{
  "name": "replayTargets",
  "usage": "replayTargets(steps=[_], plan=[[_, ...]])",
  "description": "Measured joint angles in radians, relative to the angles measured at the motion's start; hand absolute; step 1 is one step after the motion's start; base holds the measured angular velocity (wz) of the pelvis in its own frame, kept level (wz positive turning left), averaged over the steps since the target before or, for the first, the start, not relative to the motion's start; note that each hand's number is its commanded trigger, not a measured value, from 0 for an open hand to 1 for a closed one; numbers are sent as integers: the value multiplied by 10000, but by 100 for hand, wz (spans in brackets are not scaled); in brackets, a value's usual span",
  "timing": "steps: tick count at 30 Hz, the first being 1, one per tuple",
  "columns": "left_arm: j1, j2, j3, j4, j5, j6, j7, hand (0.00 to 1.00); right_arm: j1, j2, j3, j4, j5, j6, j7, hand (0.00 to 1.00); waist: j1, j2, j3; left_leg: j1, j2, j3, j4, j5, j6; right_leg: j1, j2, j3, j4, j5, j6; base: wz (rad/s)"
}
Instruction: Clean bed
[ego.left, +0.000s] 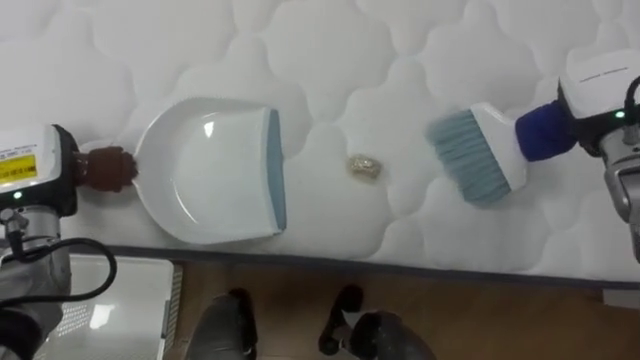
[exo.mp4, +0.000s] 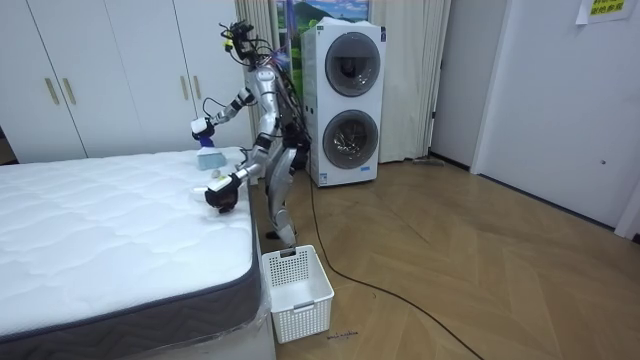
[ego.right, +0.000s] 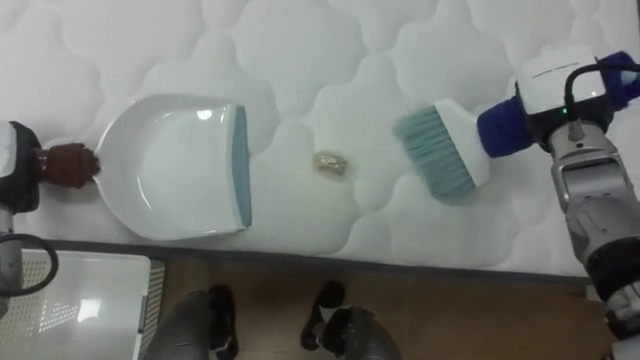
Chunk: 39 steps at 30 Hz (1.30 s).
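Outward from the clenched left hand (ego.left: 105, 168) lies a smooth white plastic dustpan (ego.left: 210, 170) with a grey-blue lip. The right hand (ego.left: 545, 130) grips the blue-covered handle of a pale-bristled white brush (ego.left: 480, 150). Between them, a small crumpled golden scrap (ego.left: 364, 167) rests on the quilted white mattress (ego.left: 330, 60).

mattress (ego.left: 330, 60) white quilted | dustpan (ego.left: 205, 170) white, blue lip | brush (ego.left: 478, 152) blue-grey bristles
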Motion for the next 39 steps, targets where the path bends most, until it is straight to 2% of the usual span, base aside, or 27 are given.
replayTargets(steps=[4, 7, 11, 15, 17, 22, 25, 33, 39], plan=[[-11, -235, -64, -143, 0, 49, -160, 100, 10, 50, 53, -260, 190, 114, 87, 100, -17, 67, -9, 60, -43, 24, -72, 6, -10, 22, -25, 15, 2, -15, 20, 0], [-9, -346, -249, -150, 1, 31, -199, 100, 24, 372, 158, -236, 677, 165, 174, 100, -19, 86, 5, 247, -68, 74, -150, 6, -10, 154, -38, 5, -16, -13, 23, 0], [33, -713, -338, -123, -1, 19, -201, 100, 291, 798, 160, -361, 1600, 140, 810, 100, 6, 280, 12, 401, -91, 54, -211, 6, -11, 326, -30, -17, -127, 5, 51, 0], [29, -851, -445, -83, 2, -8, -201, 100, 681, 921, 160, -638, 2329, -28, 1320, 100, -1, 364, -5, 379, -88, 52, -212, 6, -11, 308, 1, 19, -141, 10, 58, 0], [23, -866, -448, -82, 8, -32, -201, 100, 736, 1078, 160, -633, 2647, -181, 1679, 100, -50, 372, -5, 345, -88, 48, -213, 11, -20, 261, -1, 27, -119, 10, 56, 0], [-6, -867, -477, -77, 19, -41, -196, 100, 737, 1172, 261, -681, 3167, -410, 2071, 100, -42, 405, -21, 279, -89, 64, -240, 21, -35, 174, 1, 23, -139, 16, 45, 0], [-9, -868, -473, -108, 19, -31, -185, 100, 738, 1283, 261, -1126, 3207, -302, 2420, 100, -77, 409, -24, 181, -90, 64, -235, 24, -36, 88, -2, 17, -137, 21, 40, 0], [29, -895, -459, -110, 49, -31, -182, 100, 748, 1723, 253, -1789, 3290, -299, 3142, 100, -63, 406, -29, 171, -103, 78, -259, 26, -37, 64, -1, 7, -168, 23, 41, 0], [80, -903, -420, -52, 142, -74, -171, 100, 1032, 1886, 494, -2652, 3614, -325, 3954, 100, 2, 455, -66, 234, -84, 130, -258, 30, -44, 64, 25, 76, -148, 28, 35, -1]])
